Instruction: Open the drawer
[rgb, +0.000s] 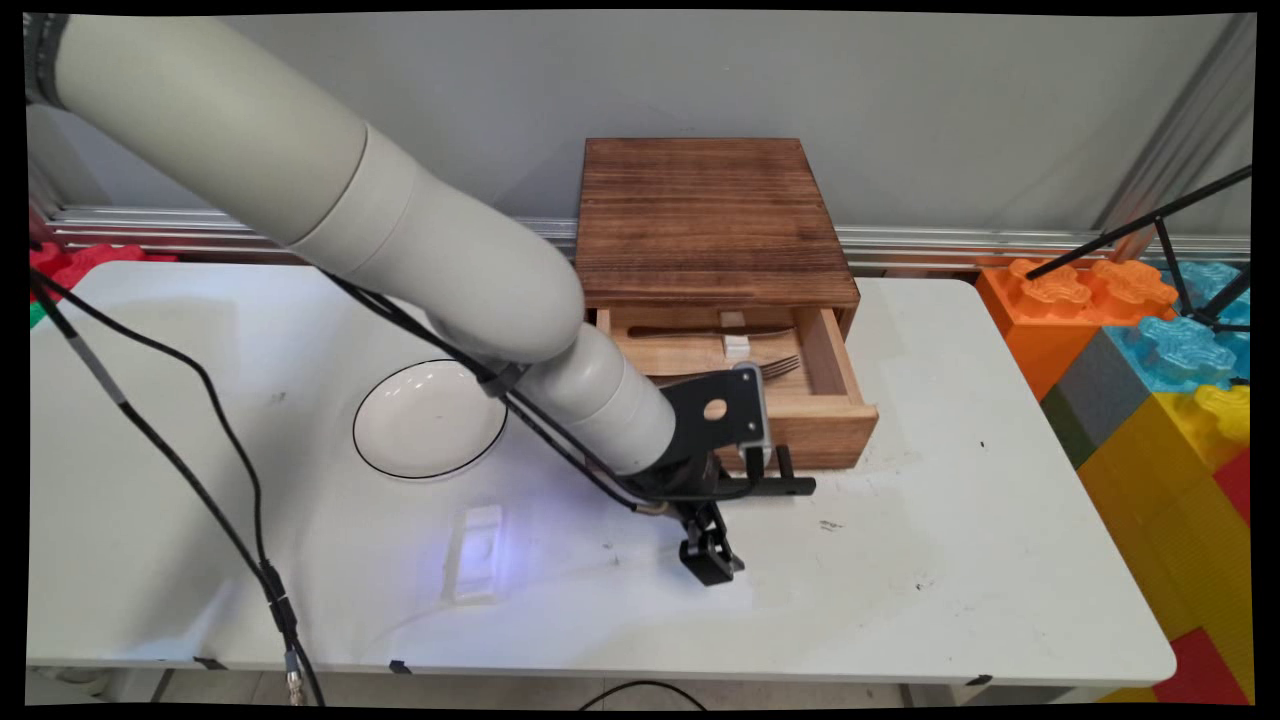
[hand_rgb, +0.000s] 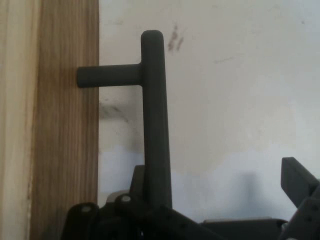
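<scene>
In the main view the claw hangs low over the white worktop, just before the pulled-out wooden drawer with a fork inside; a white plate lies left of the drawer. The hand view shows the claw spread open, the drawer's black handle by its left finger.

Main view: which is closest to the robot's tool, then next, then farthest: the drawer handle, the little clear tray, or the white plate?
From the tool:
1. Drawer handle, right beside it, on the drawer front.
2. Clear tray, to its left, near the table's front.
3. White plate, farther left and back.
</scene>
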